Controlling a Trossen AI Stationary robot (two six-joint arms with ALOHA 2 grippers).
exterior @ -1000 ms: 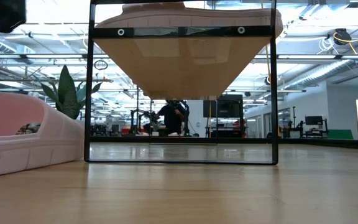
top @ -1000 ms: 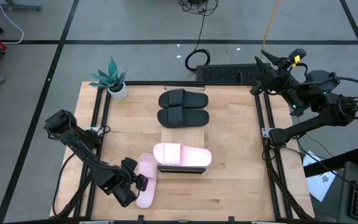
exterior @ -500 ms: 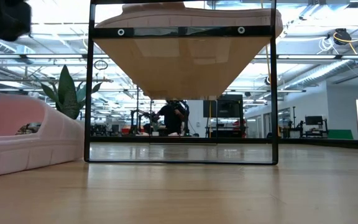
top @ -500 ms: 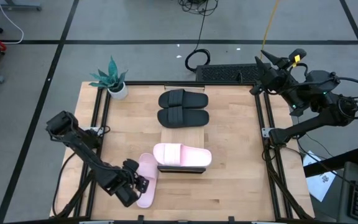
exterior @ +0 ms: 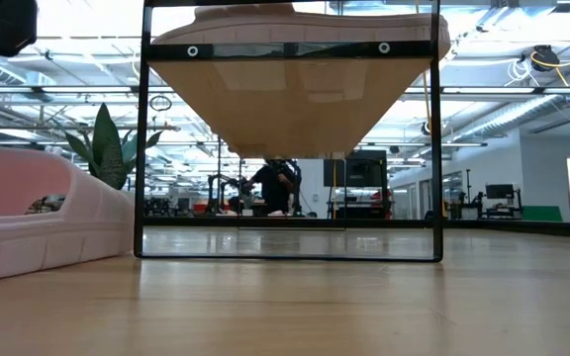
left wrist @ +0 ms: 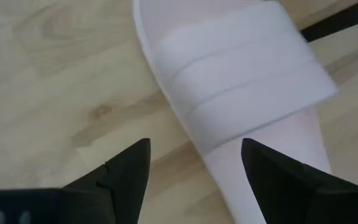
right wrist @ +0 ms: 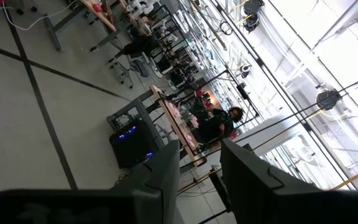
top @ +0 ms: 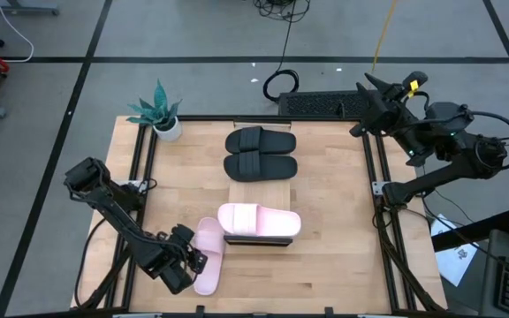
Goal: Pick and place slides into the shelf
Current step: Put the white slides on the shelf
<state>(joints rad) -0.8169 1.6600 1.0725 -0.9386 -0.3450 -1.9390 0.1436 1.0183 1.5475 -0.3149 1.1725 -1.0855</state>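
Observation:
A pale pink slide [top: 210, 250] lies flat on the tabletop near the near-left corner; the left wrist view shows its wide strap [left wrist: 241, 81]. My left gripper [top: 196, 262] hovers open just above its near end [left wrist: 194, 165], one finger over bare wood and one over the sole. The second pink slide [top: 259, 219] rests on the shelf [top: 259, 241]. Two black slides [top: 261, 154] lie side by side farther back. My right gripper [top: 367, 99] waits beyond the table's far-right corner, its fingers a little apart [right wrist: 199, 155].
A potted plant [top: 162, 110] stands at the far-left corner. A keyboard [top: 325, 104] lies past the right edge. The shelf's dark frame [exterior: 142, 148] stands upright mid-table in the low view. Bare wood stretches to the right of the shelf. A person sits far behind in the room.
In the low view my left gripper has shifted only slightly above the pink slide, staying open. The slide has not moved. My right gripper has shifted slightly toward the table's left.

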